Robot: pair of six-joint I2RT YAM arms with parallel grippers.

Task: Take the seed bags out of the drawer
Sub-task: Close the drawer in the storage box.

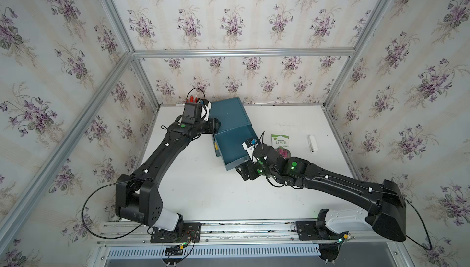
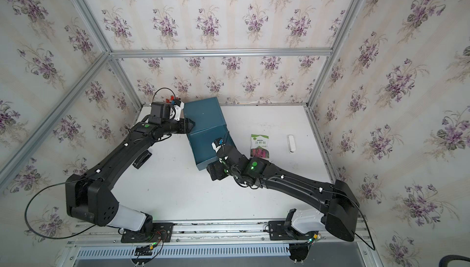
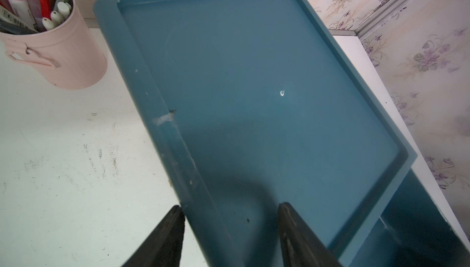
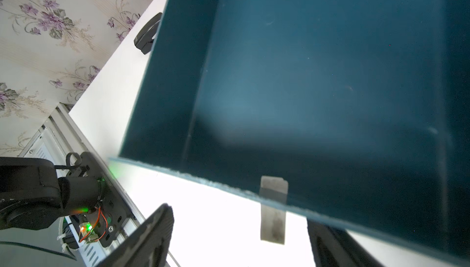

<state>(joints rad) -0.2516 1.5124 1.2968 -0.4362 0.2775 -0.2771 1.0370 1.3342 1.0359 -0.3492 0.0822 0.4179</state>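
Observation:
A blue cabinet (image 1: 227, 113) stands at the back of the white table, its drawer (image 1: 232, 146) pulled out toward the front. What shows of the drawer's inside (image 4: 305, 75) is bare. One seed bag (image 2: 260, 146), green-and-white on top with pink flowers below, lies flat on the table right of the drawer. My left gripper (image 3: 230, 209) straddles the cabinet's left edge, with one finger (image 3: 173, 222) against its side and the other over its top (image 3: 254, 87). My right gripper (image 4: 239, 217) is open at the drawer's front wall, with a grey tab (image 4: 273, 209) between its fingers.
A pink cup of pens (image 3: 58, 57) stands at the back left beside the cabinet. A black stapler (image 2: 142, 159) lies left of the drawer, under my left arm. A small white bar (image 1: 312, 143) lies at the right. Aluminium posts and papered walls close in three sides of the table.

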